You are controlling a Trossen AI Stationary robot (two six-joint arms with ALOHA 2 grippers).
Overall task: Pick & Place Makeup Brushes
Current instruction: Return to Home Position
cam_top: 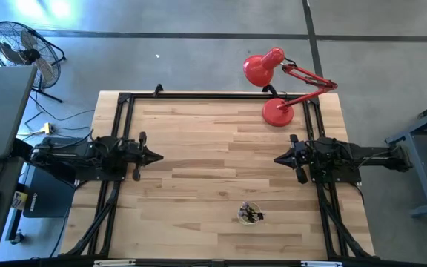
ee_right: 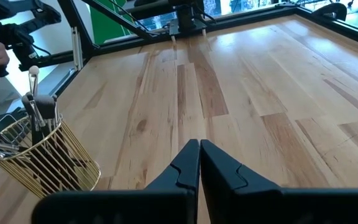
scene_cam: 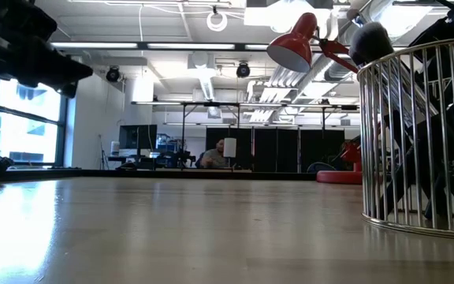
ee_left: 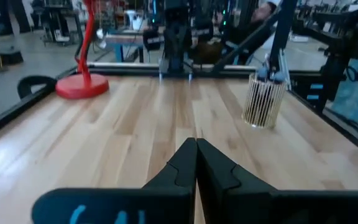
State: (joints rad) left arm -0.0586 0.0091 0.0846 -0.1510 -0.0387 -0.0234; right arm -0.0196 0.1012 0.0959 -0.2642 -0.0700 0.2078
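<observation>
While parked, pinched together empty: left end effector [cam_top: 156, 156], and right end effector [cam_top: 279, 158], nearer upright brushes [ee_right: 40, 115] in near-edge holder [ee_right: 48, 165].

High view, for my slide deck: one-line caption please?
Left gripper and right gripper shut, facing each other across the table; makeup brushes in the gold holder.

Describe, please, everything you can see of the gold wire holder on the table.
The gold wire holder is a round cup of thin vertical wires joined by rim and base rings. It stands upright on the wooden table, towards one edge and nearer the right arm, holding several makeup brushes bristles up.
</observation>
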